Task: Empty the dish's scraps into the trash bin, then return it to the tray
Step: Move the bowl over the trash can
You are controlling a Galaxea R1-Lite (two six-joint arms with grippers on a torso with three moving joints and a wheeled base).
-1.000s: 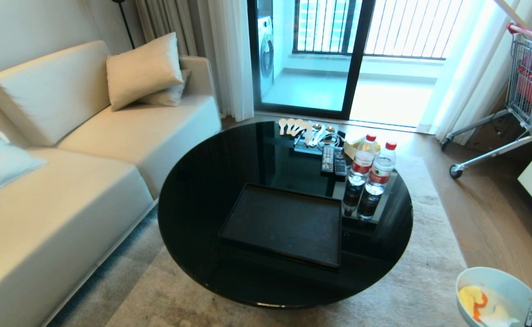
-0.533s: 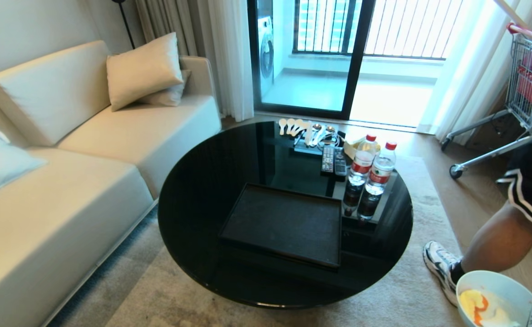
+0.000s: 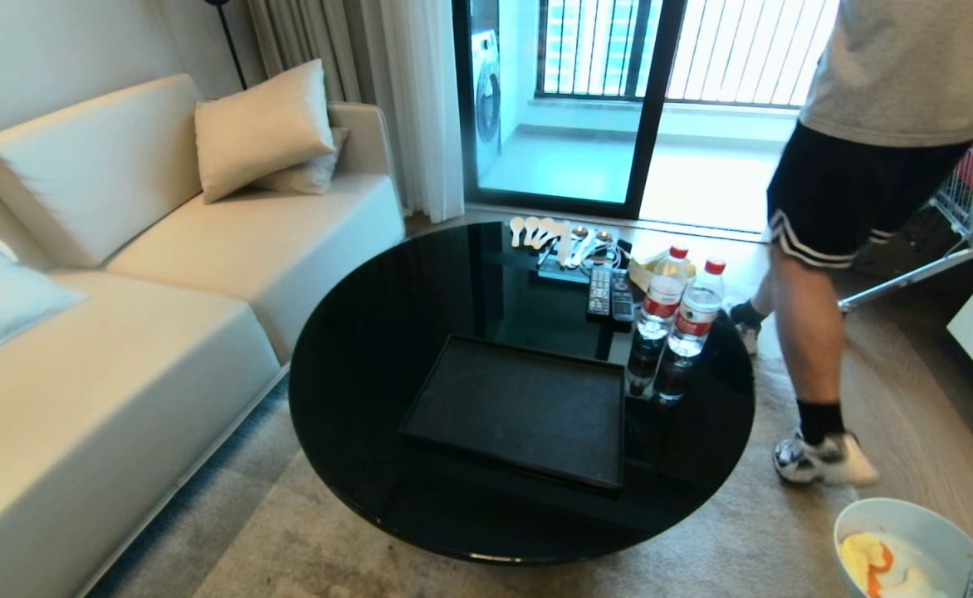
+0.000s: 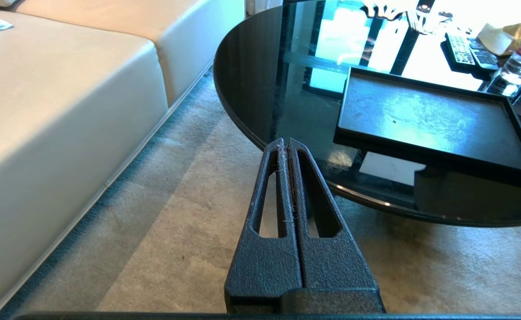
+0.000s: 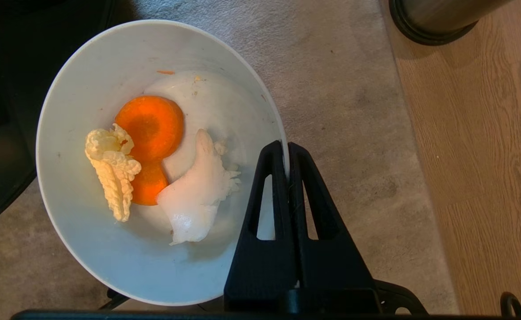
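While right tool (image 5: 287, 153) pinches dish (image 5: 109, 249) rim, rug open.

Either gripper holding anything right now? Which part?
Right gripper is shut on the dish, pinching its rim. Left gripper is shut, holding nothing.

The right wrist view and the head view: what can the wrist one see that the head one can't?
Only the right wrist view shows the trash bin's steel side and black base ring on the wood floor, and the right gripper shut on the dish's rim. Only the head view shows the tray on the round black table, the water bottles, the sofa and a person's legs. Both show the dish with the scraps inside, held over the carpet.
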